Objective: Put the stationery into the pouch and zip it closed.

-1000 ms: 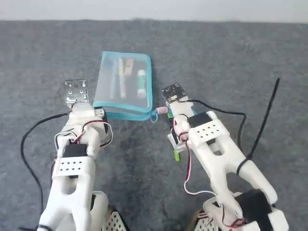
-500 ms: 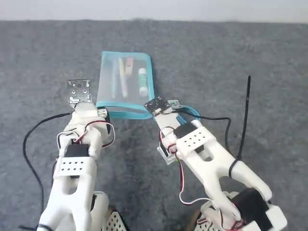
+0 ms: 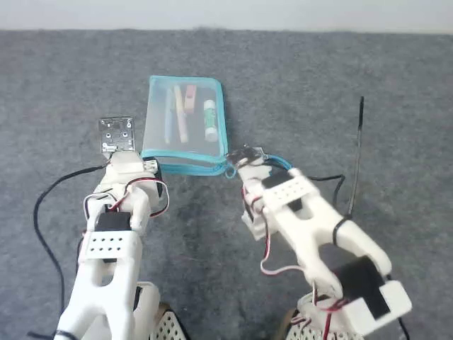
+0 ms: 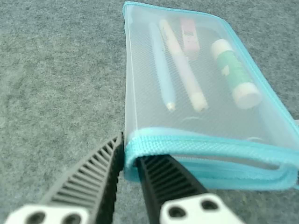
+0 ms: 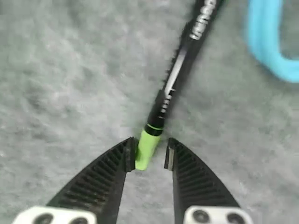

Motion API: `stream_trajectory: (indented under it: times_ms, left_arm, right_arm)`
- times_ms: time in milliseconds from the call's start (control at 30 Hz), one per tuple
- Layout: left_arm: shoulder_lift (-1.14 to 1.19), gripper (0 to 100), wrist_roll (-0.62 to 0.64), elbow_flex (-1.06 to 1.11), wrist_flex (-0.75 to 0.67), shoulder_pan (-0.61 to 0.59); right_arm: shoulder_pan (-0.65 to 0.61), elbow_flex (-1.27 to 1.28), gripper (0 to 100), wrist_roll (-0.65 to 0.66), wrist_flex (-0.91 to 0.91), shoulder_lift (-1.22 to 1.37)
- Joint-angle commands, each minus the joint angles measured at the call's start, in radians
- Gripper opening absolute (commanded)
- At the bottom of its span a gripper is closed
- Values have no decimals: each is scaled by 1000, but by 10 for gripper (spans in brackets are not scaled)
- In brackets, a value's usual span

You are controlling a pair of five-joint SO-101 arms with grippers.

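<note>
Pouch [image 4: 154,116] with pens [image 4: 161,70] and glue stick [image 4: 233,74] inside, left gripper [image 4: 131,161] clamped on its zip edge; right gripper [image 5: 148,156] beside the pouch, jaws narrowly parted around black pen [image 5: 176,70], green end

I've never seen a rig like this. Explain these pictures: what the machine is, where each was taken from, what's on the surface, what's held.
The machine is two robot arms, left and right, each ending in a two-fingered gripper. One picture looks down from a fixed camera; the other two come from cameras on the arms' wrists. On the grey carpet-like surface lies a clear pouch with teal trim, holding a blue pen, a cream pen, a glue stick and a small pink item. The left gripper pinches the pouch's teal edge. The right gripper is open, its fingers either side of the green end of a black pen.
</note>
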Motion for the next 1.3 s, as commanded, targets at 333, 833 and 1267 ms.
stream_trajectory:
  times_ms: [333, 833, 1267]
  left_arm:
    - [-11, 12, 12, -31, -38, 9]
    - [-11, 12, 12, -30, -37, 9]
    - [-11, 12, 12, -18, -37, 9]
  right_arm:
    - [265, -64, 130, 12, -4, 7]
    - [234, -6, 131, 152, -131, 7]
    - [282, 2, 8, 152, -122, -15]
